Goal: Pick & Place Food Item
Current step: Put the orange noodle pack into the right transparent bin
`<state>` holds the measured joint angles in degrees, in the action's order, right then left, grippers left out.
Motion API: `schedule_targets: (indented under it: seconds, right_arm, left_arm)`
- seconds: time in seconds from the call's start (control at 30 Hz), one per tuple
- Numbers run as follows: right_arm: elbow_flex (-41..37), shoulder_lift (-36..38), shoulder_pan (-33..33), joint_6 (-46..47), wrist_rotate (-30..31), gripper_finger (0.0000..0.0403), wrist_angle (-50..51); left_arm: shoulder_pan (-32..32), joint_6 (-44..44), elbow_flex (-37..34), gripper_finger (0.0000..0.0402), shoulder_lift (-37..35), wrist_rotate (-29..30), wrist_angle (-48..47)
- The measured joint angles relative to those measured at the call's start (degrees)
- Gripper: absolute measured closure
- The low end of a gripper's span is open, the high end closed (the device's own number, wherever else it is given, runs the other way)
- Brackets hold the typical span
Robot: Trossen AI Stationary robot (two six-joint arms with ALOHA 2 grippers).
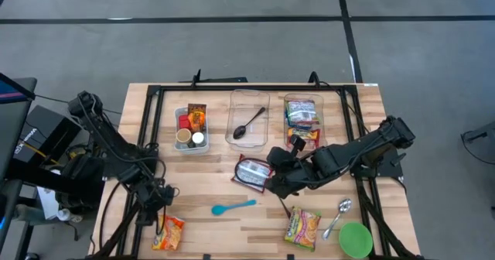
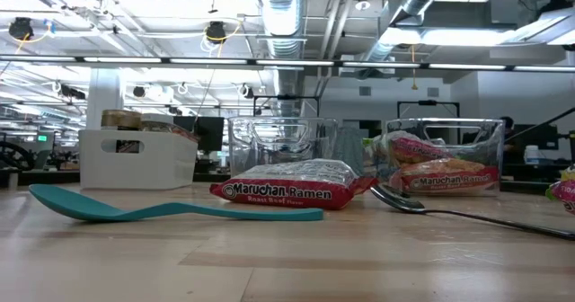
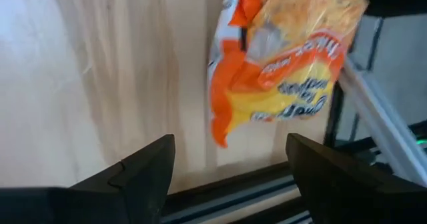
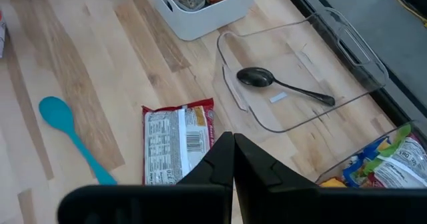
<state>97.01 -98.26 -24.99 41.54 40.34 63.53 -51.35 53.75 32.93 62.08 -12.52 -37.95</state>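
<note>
My left gripper (image 3: 230,177) hangs low over the front left part of the light wooden table (image 1: 232,229). Its jaws are wide apart and hold nothing. Just past the jaw tips lies the shiny orange and yellow noodle packet (image 3: 280,64), flat on the wood and close to the table's black edge rail (image 3: 267,191). I think this packet is what I should pick, because the open jaws point right at it. It is not between the jaws yet.

Farther from those jaws, toward the middle, rests a long teal plastic spoon (image 1: 232,207). Behind it stands a white plastic box (image 1: 191,128) full of small jars, so they stay together.

My right gripper (image 4: 232,164) waits over the middle of the table. Its jaws are pressed together with nothing in them. Just under and beside those shut jaws lies a red and silver ramen packet (image 4: 177,141), flat on the wood. In front of the jaws sits a clear plastic tray (image 4: 363,54) with a black spoon (image 4: 280,85) inside. Next to it, a second clear tray (image 1: 303,121) already holds noodle packets, so I guess food goes there.
</note>
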Motion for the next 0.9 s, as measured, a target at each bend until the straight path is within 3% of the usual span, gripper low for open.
schedule_targets:
  seconds: [0.63, 0.9]
  right_arm:
    - [0.0, 0.0, 0.1, 0.0, 0.0, 0.0402, 0.1]
    - [0.0, 0.0, 0.4, 0.0, 0.0, 0.0402, 0.2]
  left_arm:
    - [-1.2, -2.4, -6.5, 0.012, 0.0, 0.6, 11.4]
    - [-1.7, -2.5, -6.5, 0.0153, 3.0, 1.5, 14.0]
